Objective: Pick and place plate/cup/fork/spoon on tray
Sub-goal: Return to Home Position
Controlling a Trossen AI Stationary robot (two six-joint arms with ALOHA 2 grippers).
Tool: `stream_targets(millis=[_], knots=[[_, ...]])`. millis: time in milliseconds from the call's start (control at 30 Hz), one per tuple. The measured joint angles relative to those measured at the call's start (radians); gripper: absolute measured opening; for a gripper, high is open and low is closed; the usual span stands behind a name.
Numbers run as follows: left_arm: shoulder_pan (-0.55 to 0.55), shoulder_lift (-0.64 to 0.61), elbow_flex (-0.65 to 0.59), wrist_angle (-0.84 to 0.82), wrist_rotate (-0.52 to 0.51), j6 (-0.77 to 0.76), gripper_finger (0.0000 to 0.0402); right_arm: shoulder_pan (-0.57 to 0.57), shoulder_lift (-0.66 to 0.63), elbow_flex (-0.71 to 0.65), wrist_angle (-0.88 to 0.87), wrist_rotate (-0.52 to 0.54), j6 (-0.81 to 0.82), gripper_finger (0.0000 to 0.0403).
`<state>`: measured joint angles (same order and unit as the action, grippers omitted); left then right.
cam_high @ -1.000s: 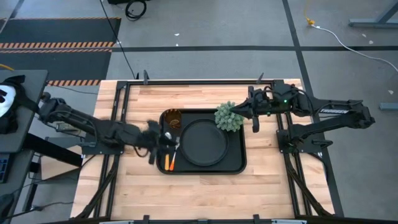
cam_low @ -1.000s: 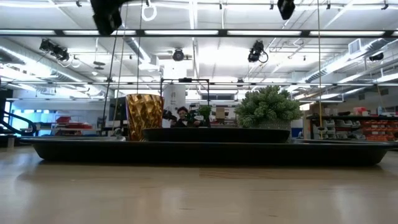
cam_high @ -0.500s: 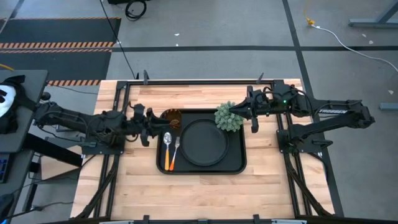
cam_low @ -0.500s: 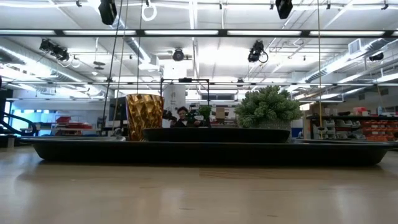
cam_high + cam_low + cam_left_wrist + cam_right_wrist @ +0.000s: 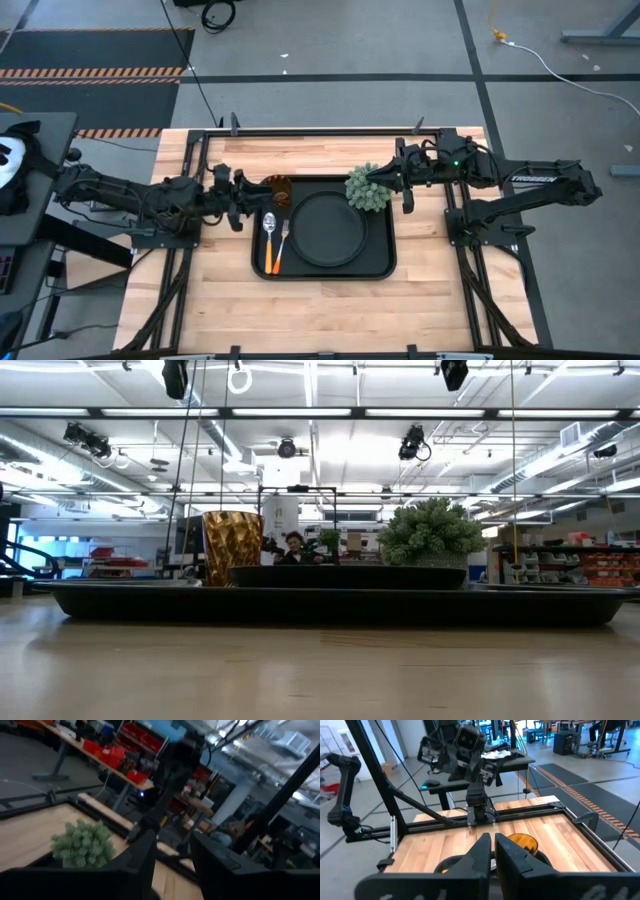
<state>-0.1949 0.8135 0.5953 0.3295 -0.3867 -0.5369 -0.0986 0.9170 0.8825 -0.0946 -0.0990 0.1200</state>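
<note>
The black tray [image 5: 375,262] lies mid-table. On it are the round black plate [image 5: 326,228], the amber cup [image 5: 277,190] at its far left corner, and the orange-handled spoon [image 5: 268,240] and fork [image 5: 281,245] side by side along its left edge. My left gripper [image 5: 241,197] hovers open just left of the cup, high above the table [image 5: 175,378]. My right gripper [image 5: 392,182] is shut and raised [image 5: 453,372] beside the green plant ball [image 5: 366,187]. Neither holds anything.
The green plant ball rests on the tray's far right corner and also shows in the left wrist view [image 5: 82,842]. Bare wooden table [image 5: 320,310] lies near the front edge. Black frame rails [image 5: 190,250] run along the table's left and right sides.
My left gripper has gone from over the spoon and fork toward the table's far left and up, stopping beside the cup. The spoon and fork lie still on the tray.
</note>
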Motion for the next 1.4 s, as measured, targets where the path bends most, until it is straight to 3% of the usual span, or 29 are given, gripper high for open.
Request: stream_targets(millis=[133,367,500,567,733,867,967,1167,1400], knots=[[-0.005,-0.015,0.000,0.017,0.033,-0.001,0.0128,0.000,0.000,0.000,0.003,0.000,-0.030,0.0032],[-0.020,-0.015,0.001,0.006,0.081,0.027,0.0128,0.000,0.000,0.000,0.133,0.000,0.069,0.0032],[0.042,-0.014,0.001,0.007,0.093,0.068,0.0128,-0.042,-0.006,0.001,0.117,-0.011,0.120,0.0032],[0.130,-0.014,0.000,0.035,0.239,0.122,0.0128,-0.095,-0.010,0.000,0.095,-0.077,0.152,0.0032],[0.387,-0.017,0.001,0.125,0.694,0.115,0.0128,-0.218,-0.016,0.000,0.153,-0.381,0.198,0.0032],[0.550,-0.069,0.000,0.102,0.926,0.091,0.0128,-0.277,-0.062,0.000,0.138,-0.454,0.202,0.0032],[0.620,-0.149,0.000,0.085,1.034,0.051,0.0128,-0.297,-0.117,0.000,0.122,-0.463,0.186,0.0032],[0.660,-0.283,0.001,0.090,0.984,0.105,0.0128,-0.312,-0.183,0.000,0.102,-0.441,0.198,0.0032],[0.663,-0.313,0.001,0.175,0.968,0.072,0.0128,-0.312,-0.189,0.000,0.209,-0.442,0.228,0.0032]])
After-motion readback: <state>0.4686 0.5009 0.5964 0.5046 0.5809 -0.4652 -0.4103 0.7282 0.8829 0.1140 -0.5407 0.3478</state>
